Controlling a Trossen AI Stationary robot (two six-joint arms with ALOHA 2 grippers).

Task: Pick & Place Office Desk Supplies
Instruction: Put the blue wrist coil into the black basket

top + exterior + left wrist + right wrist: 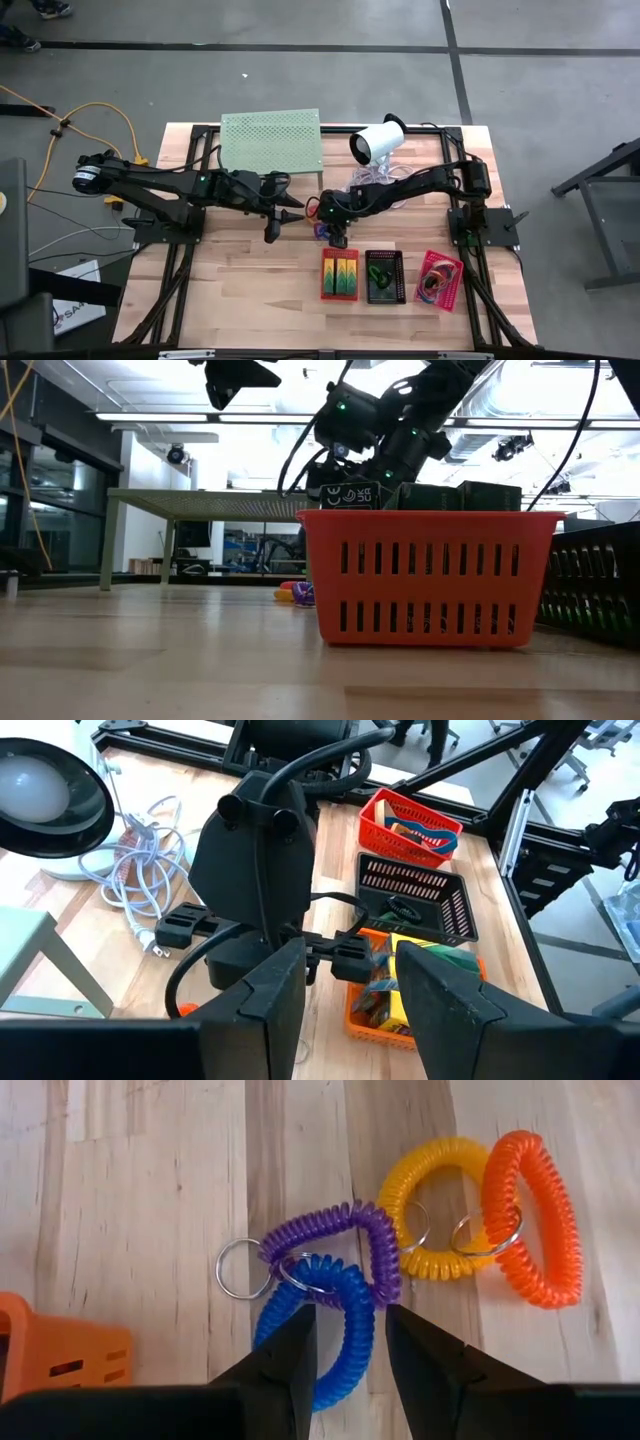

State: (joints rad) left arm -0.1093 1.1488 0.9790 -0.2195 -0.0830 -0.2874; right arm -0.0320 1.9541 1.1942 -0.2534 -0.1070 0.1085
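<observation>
Four coiled loops lie together on the wood: blue (335, 1320), purple (340, 1230), yellow (440, 1210) and orange (530, 1220), seen as a small cluster (320, 232). My right gripper (350, 1345) points down over them, open, with a finger on either side of the blue loop's strand. My left gripper (350, 1005) hovers open just left of it (275, 225). Near the table's near edge stand the red basket (323, 273) with green packs (340, 272), the black basket (385, 277) and the pink basket (455, 290).
The pale-green perforated stand (270, 138) and the white cylinder device (378, 142) with its cable (365, 178) sit at the far side. In the low view the red basket (430, 580) hides the right gripper's fingertips. Bare wood (250, 290) lies left of the baskets.
</observation>
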